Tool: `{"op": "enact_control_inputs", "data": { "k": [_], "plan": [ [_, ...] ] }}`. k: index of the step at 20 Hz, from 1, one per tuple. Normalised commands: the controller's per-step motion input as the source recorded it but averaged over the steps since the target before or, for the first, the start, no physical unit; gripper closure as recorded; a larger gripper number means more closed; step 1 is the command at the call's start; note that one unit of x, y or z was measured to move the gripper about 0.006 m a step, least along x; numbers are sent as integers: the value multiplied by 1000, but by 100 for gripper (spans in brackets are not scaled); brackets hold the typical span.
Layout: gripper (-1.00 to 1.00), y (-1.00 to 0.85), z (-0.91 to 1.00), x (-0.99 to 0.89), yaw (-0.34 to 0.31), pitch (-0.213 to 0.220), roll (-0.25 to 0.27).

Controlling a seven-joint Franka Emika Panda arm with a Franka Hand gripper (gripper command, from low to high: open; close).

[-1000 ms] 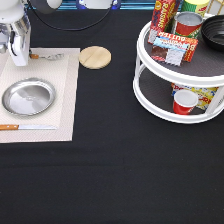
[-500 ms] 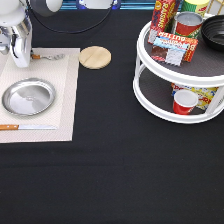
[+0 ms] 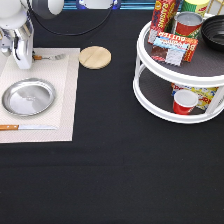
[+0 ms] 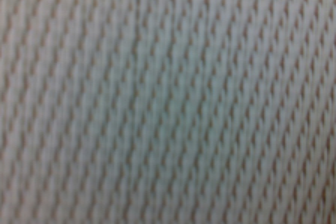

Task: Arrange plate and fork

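The shiny silver plate [image 3: 28, 97] lies on the pale placemat [image 3: 66, 105] at the exterior view's left. The fork [image 3: 54, 57] lies flat along the mat's top edge, tines pointing right. Its wooden handle runs under my gripper [image 3: 22, 64]. The gripper stands low over the mat at the handle end, just above the plate in the picture. It holds the fork by its handle. The wrist view is filled by the placemat's weave [image 4: 168, 112] from very close.
A wooden-handled knife [image 3: 27, 127] lies on the mat below the plate. A round wooden disc [image 3: 95, 57] sits right of the mat. A white two-tier turntable [image 3: 150, 75] with cans, boxes and a red cup [image 3: 185, 101] stands at the right.
The gripper has shifted slightly right and down onto the mat, holding the fork's handle. The fork has shifted slightly right with it; the plate and knife stay where they were.
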Motion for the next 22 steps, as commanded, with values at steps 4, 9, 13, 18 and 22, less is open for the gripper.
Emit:
{"op": "enact_control_inputs", "data": {
  "k": [4,9,13,18,22],
  "plan": [
    [-100,134,770,182,-68,46,-49],
    [-100,565,1000,203,-34,21,-130],
    [-100,726,1000,152,0,32,-158],
    [-100,310,553,137,15,94,-72],
    [-100,0,29,26,0,33,16]
  ]
}}
